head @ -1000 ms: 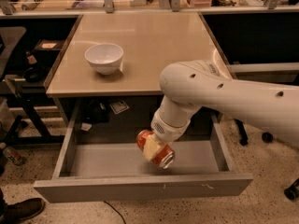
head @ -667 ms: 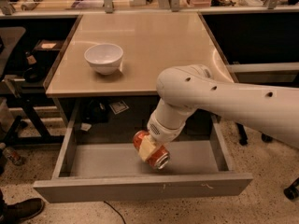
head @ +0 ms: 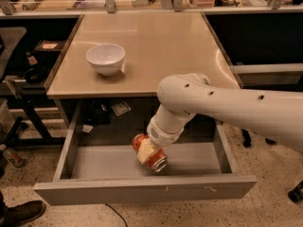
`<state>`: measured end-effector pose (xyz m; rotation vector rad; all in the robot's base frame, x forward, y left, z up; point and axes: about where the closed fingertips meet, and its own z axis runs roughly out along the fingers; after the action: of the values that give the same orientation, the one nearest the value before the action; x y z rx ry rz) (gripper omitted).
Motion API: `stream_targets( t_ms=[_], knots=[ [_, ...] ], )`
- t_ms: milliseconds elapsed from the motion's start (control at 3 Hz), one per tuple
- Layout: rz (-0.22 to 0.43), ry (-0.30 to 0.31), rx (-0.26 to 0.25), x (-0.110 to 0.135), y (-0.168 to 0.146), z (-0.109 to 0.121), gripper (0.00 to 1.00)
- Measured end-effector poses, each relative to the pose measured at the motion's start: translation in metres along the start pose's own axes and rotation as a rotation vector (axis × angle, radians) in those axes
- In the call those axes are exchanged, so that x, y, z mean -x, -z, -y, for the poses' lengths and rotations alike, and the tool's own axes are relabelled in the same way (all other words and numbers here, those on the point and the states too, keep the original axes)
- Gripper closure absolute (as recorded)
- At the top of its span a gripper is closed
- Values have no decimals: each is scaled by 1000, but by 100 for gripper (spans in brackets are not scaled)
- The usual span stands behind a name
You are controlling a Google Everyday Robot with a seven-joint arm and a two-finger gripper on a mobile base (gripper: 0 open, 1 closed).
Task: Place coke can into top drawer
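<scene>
1. Coke can [head: 150, 156]: we see it tilted, one silver end pointing down and to the right, low inside the open top drawer [head: 94, 163], near the middle of its width and close behind the front panel.
2. We cannot tell whether the lower end touches the grey floor or hangs just above it.
3. The gripper [head: 148, 153] is clamped on the coke can; a pale finger [head: 146, 150] lies across its red side, and the wrist reaches down past the worktop's front edge into the drawer.
4. Against the frame a second ago, we find the can shifted a little to the left and slightly lower in the drawer, with much the same tilt.
5. The white arm [head: 227, 105] has swung with it: its rounded elbow now sits further left over the front edge of the worktop [head: 156, 37].
6. The drawer is pulled out as far as it was before, and its front panel has not moved.
7. The white bowl [head: 105, 58] stands upright on the left part of the worktop, well apart from the arm, in the same spot as earlier.
</scene>
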<state>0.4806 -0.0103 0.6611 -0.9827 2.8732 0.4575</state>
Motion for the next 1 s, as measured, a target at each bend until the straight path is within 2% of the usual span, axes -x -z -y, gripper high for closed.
stream_targets(
  t_ms=[1000],
  knots=[
    [18, -22, 64, 13, -34, -7, 100]
  ],
)
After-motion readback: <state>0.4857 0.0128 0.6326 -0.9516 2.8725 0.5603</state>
